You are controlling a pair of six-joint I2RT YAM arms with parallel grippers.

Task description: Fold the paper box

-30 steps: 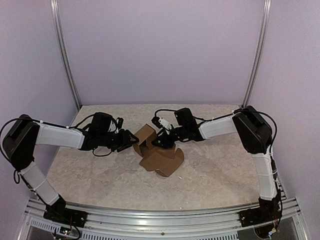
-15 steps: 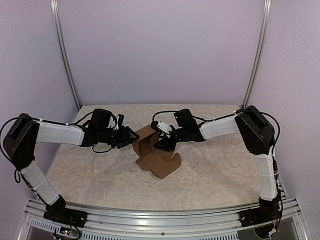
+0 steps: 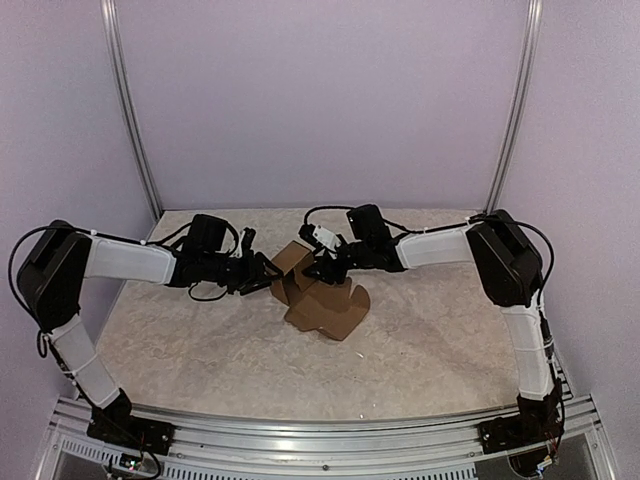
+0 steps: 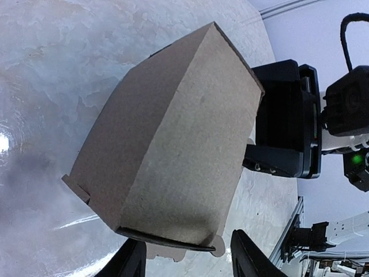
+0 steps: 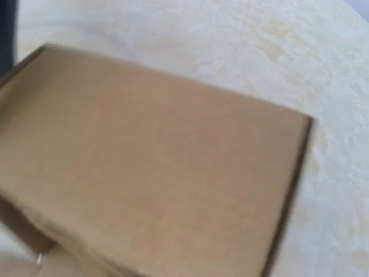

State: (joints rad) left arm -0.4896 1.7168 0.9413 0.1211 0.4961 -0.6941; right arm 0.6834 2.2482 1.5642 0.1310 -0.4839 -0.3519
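Though the paper box (image 3: 318, 298) was partly formed, flaps at 5 o'clock were seen unfolded; grip could be told for neither the left tool (image 3: 264, 276) nor the right tool (image 3: 323, 269).

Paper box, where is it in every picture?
Top external: the paper box is in the middle of the picture, on the table.
Left wrist: it fills the middle, very close up.
Right wrist: it looks blurry and brown and covers most of the picture.
Shared landmark: the pale marbled table shows around the box in all three.
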